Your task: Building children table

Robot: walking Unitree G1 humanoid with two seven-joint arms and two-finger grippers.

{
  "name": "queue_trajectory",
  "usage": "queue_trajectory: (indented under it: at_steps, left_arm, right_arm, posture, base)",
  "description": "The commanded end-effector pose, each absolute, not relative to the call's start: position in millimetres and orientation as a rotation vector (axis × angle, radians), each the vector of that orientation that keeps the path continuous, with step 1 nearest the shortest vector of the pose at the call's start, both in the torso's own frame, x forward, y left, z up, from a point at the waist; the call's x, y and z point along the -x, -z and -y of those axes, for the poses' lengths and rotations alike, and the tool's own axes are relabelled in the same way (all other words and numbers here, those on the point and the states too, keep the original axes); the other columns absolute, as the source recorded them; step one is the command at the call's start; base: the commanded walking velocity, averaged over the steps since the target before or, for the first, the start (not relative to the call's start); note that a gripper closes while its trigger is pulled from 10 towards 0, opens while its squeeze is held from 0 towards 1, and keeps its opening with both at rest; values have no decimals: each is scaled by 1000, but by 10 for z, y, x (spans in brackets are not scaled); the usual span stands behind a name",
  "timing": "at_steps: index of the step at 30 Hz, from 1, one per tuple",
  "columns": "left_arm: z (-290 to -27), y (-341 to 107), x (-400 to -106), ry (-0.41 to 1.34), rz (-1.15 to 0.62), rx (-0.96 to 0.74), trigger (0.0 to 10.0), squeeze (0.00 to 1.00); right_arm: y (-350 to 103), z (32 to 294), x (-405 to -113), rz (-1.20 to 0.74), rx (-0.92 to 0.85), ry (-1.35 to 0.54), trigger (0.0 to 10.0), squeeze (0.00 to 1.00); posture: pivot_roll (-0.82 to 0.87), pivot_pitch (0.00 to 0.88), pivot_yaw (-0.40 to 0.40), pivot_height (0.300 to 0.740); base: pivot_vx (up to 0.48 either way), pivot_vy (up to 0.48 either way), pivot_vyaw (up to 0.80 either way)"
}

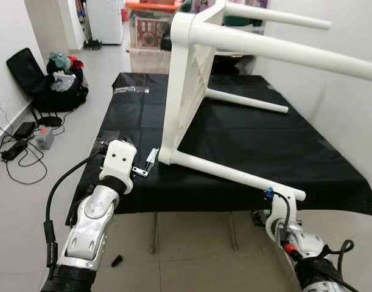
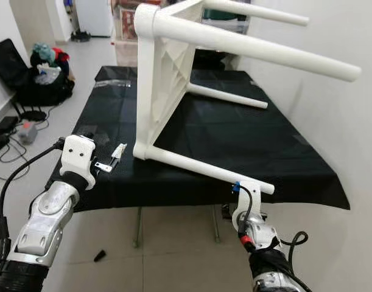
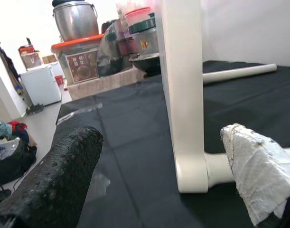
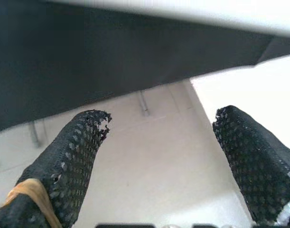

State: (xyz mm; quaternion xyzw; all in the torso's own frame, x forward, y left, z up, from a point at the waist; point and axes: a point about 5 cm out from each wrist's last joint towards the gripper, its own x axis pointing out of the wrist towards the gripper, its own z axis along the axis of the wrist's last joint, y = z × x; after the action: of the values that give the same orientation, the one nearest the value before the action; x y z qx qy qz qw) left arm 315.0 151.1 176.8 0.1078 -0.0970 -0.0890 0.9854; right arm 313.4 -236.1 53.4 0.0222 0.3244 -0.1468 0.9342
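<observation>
A white children table (image 1: 192,85) lies tipped on its side on the black-covered worktop (image 1: 283,152), its top standing upright near the worktop's front edge and its four round legs pointing toward the wall on the robot's right. The lowest leg (image 1: 234,173) rests along the worktop's front edge; another leg (image 1: 246,100) lies farther back on the cloth, and the two upper legs stand out in the air.

The left gripper (image 3: 163,175) is raised at the front left of the worktop, just beside the lower corner of the table's top. Its fingers (image 3: 54,180) are apart; one is black and textured, the other wrapped in white tape (image 3: 258,166), and the corner where the lowest leg meets the top is still ahead of them, not between them.

The right gripper (image 4: 159,161) hangs below the worktop's front edge, under the free end of the lowest leg. Its black fingers (image 4: 69,161) are spread wide with nothing between them; the tiled floor (image 4: 159,190) shows in the gap.

On the floor left of the worktop stand a dark bag (image 1: 58,85) stuffed with clothes and a tangle of cables (image 1: 18,152). Beyond the worktop's far end stands a box with an orange lid (image 1: 152,21).
</observation>
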Motion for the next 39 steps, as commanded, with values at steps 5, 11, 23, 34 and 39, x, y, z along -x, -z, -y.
queue_trajectory:
  at_steps: [5,11,23,34,39]
  left_arm:
    - [-1485,-1783,-3137,196,206,-204,10000,0]
    - [-1479,-1775,-3112,205,209,-199,10000,0]
    - [-1446,-1789,-3086,244,222,-201,10000,0]
    - [-1399,-1770,-3053,288,217,-210,10000,0]
    - [-1383,-1765,-3056,299,215,-210,10000,0]
  right_arm:
    - [-572,2403,-3205,-639,-46,319,10000,0]
    - [-613,2407,-3301,-617,-34,310,10000,0]
    - [-837,2610,-3415,-550,23,345,10000,0]
    - [-995,2855,-3401,-507,84,381,10000,0]
    - [-1073,2793,-3431,-472,112,346,10000,0]
  posture:
    - [70,0,-97,740]
    - [83,0,-104,740]
    - [89,0,-106,740]
    - [75,0,-92,740]
    - [69,0,-87,740]
  base:
    - [334,0,0]
    - [338,0,0]
    - [278,0,0]
    - [0,0,0]
    - [0,0,0]
